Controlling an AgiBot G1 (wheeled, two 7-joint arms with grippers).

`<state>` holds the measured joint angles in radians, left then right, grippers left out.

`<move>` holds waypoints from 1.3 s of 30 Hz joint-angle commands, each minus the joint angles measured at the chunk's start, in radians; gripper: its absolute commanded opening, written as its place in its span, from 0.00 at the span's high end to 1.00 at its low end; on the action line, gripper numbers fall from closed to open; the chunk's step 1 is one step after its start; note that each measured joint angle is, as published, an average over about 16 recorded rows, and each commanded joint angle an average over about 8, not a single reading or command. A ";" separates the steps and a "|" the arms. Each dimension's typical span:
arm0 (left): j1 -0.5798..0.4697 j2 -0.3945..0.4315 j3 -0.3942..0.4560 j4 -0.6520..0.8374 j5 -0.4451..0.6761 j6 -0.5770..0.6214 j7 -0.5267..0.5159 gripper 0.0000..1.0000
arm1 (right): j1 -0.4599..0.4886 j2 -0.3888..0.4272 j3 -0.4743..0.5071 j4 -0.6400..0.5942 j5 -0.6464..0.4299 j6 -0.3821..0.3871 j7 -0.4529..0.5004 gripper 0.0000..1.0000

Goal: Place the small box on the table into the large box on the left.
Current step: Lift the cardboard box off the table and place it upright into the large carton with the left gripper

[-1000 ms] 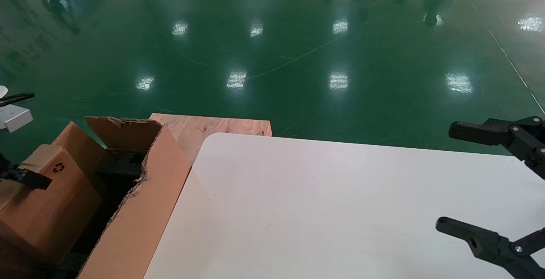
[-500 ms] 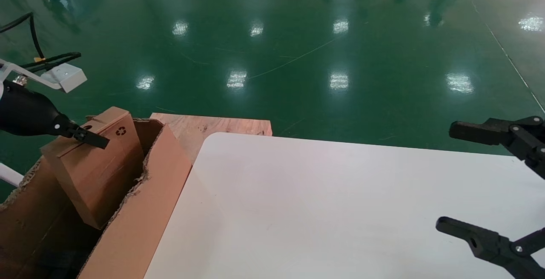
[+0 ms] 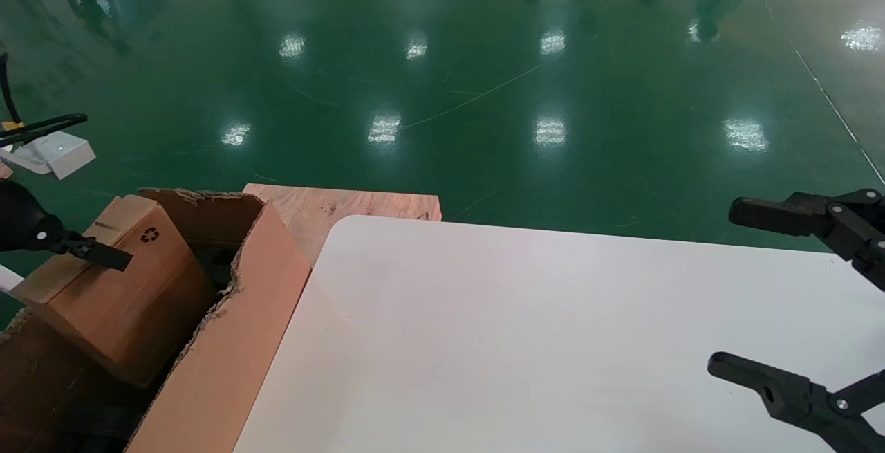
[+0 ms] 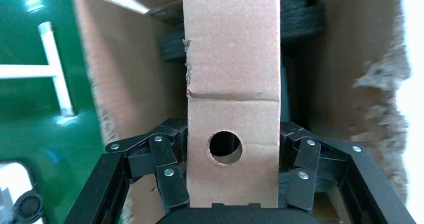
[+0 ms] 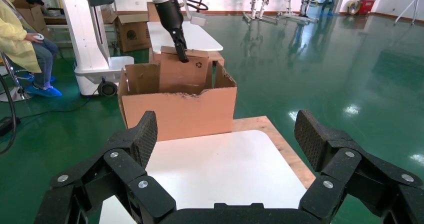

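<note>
Head view gives you the table [image 3: 553, 342] first, with nothing on its visible surface, well off to the right of your working gripper. Next in size, the large box [image 3: 228, 342] sits directly under and around that gripper, its torn wall between it and the table edge. The small box [image 3: 117, 294] is clamped in the left gripper [image 3: 83, 252], tilted, its lower part already below the big carton's rim, so the transfer looks mostly done. What you have left, by my reading, is to lower it, release, and lift clear.

Left wrist view shows what the head camera cannot: both fingers [image 4: 167, 179] pressed against the small box's sides, the round hole [image 4: 225, 148] facing the camera, and dark packing in the carton beyond it. Right wrist view adds the outside angle: the small box [image 5: 182, 71] is only partly sunk in the large box [image 5: 177, 109]. The right gripper [image 5: 225, 149] hangs spread wide over the table's near side, idle.
</note>
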<state>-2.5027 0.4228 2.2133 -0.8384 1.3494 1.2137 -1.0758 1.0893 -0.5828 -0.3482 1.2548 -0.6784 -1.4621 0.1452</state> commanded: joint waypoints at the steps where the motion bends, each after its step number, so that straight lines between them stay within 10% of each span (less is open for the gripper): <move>1: -0.007 -0.010 0.005 -0.002 0.016 -0.004 -0.006 1.00 | 0.000 0.000 0.000 0.000 0.000 0.000 0.000 0.00; 18: 0.154 -0.043 0.041 0.067 0.029 -0.197 -0.054 1.00 | 0.000 0.000 0.000 0.000 0.000 0.000 0.000 0.00; 39: 0.122 -0.038 0.065 0.198 0.033 -0.046 -0.103 1.00 | 0.000 0.000 0.000 0.000 0.000 0.000 0.000 0.00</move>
<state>-2.3660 0.3821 2.2773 -0.6474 1.3715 1.1613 -1.1768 1.0893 -0.5827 -0.3485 1.2548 -0.6782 -1.4620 0.1450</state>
